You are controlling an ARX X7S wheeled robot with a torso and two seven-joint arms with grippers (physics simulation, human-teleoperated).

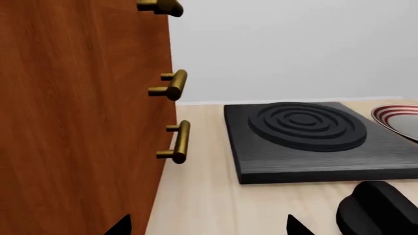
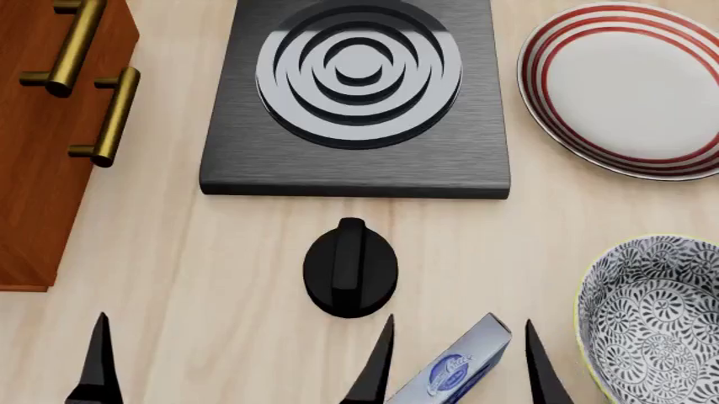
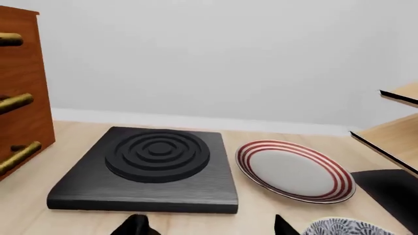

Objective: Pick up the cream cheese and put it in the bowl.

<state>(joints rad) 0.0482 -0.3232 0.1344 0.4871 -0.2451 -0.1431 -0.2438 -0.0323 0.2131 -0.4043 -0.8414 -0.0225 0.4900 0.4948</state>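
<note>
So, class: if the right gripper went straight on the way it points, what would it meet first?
Probably the stove's near edge, to the right of the knob. But the cream cheese shows inside the right gripper in the head view; heights unclear.

Cream cheese (image 2: 459, 368): silvery-blue, dark blue oval logo. Bowl (image 2: 657, 316): white with dark blue-grey floral pattern, yellowish rim. Plate (image 2: 629, 88): white, red rings. Burner slab (image 2: 357, 97): dark grey, concentric rings. Knob (image 2: 350, 268): black. Cabinet (image 2: 45, 126): reddish-brown wood, brass handles. Tabletop (image 2: 202, 286): pale wood.

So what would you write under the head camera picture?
Cream cheese between the right gripper's open jaws, beside the bowl.
</note>
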